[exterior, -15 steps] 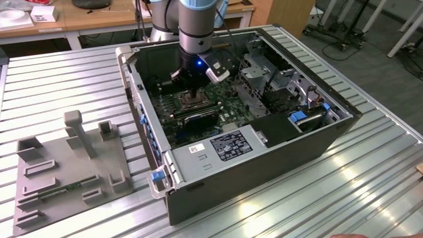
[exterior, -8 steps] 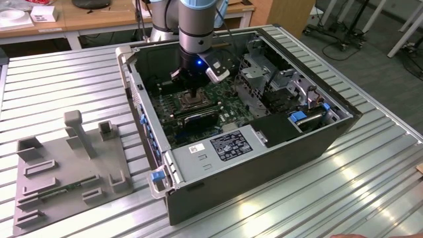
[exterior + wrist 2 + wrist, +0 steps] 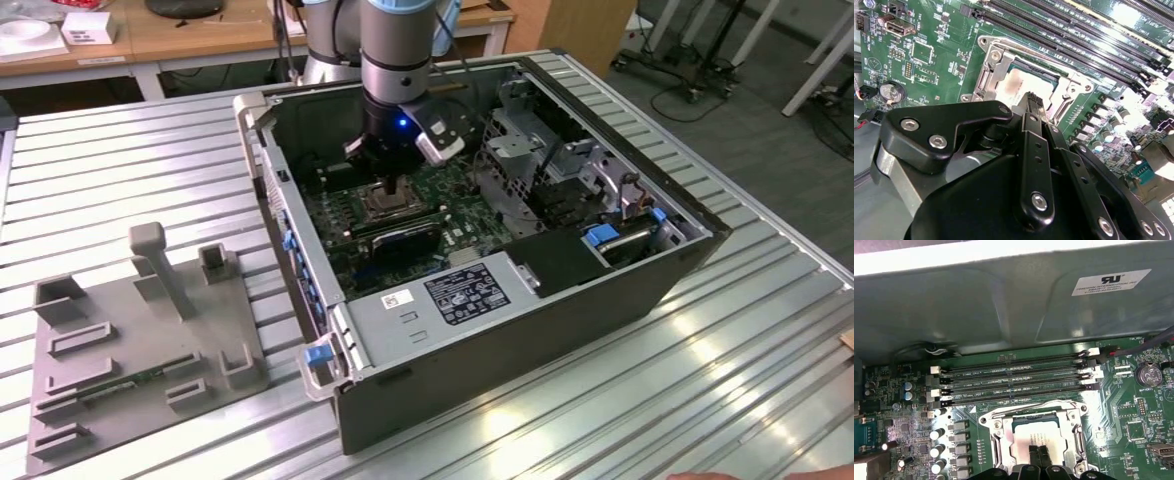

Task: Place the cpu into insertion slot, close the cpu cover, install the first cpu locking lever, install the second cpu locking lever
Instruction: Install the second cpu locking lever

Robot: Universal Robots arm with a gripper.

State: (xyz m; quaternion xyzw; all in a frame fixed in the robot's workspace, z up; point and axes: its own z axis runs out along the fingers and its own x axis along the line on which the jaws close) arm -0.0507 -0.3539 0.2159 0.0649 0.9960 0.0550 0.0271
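1. Inside the open computer case (image 3: pixel 574 270) on the counter (image 3: pixel 134 160), the cpu (image 3: pixel 1039 432) already lies in the insertion slot (image 3: pixel 999 75), framed by the cpu cover (image 3: pixel 1004 440).
2. The hand (image 3: pixel 1034 102) points straight down at the chip's 6 o'clock edge, fingers (image 3: pixel 1038 454) pinched together, holding nothing, probably to press.

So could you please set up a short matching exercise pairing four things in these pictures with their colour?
Things:
1. cpu
2. motherboard
3. memory slots
4. gripper

Colours:
A. green
B. black fingers
C. pale tan-silver
D. long, narrow and dark with white end clips

Pairs: 1-C, 2-A, 3-D, 4-B
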